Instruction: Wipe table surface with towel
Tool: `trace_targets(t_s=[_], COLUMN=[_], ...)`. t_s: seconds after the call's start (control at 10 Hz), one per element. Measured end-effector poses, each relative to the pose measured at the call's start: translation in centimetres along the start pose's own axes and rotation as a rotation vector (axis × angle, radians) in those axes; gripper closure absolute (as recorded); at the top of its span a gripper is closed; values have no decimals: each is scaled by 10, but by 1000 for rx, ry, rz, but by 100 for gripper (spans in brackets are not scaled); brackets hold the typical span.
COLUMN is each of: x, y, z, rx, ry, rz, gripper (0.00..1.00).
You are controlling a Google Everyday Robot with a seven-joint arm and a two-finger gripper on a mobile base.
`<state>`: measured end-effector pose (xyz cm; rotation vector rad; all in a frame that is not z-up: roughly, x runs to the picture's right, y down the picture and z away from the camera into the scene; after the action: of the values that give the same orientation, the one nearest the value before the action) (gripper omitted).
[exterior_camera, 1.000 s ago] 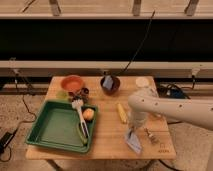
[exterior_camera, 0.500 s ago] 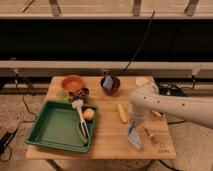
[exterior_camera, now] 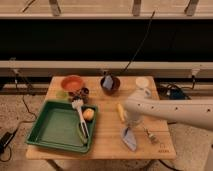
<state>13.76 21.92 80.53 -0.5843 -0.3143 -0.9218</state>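
Note:
A blue-grey towel (exterior_camera: 129,139) lies crumpled on the wooden table (exterior_camera: 107,142), right of centre near the front edge. My gripper (exterior_camera: 131,123) points down at the towel's upper end, at the tip of the white arm (exterior_camera: 175,111) that reaches in from the right. It is shut on the towel, whose lower part trails on the tabletop.
A green tray (exterior_camera: 52,127) at the front left holds a white brush (exterior_camera: 80,118) and an orange fruit (exterior_camera: 88,114). A banana (exterior_camera: 120,112) lies just left of the gripper. A metal utensil (exterior_camera: 150,135) lies to its right. An orange bowl (exterior_camera: 72,82), dark bowl (exterior_camera: 110,84) and white cup (exterior_camera: 142,83) stand at the back.
The gripper and towel have shifted a little to the left and towards the front edge, and the arm has swung with them. Other objects have not moved.

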Motion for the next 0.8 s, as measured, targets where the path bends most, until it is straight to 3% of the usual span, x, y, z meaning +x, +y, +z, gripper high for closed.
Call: trace_targets(t_s=[0.6, 0.8], x=[-22, -37], y=[-37, -45], z=[0, -4], rx=[62, 78], ry=[23, 17], rz=[-52, -112], gripper=[100, 100])
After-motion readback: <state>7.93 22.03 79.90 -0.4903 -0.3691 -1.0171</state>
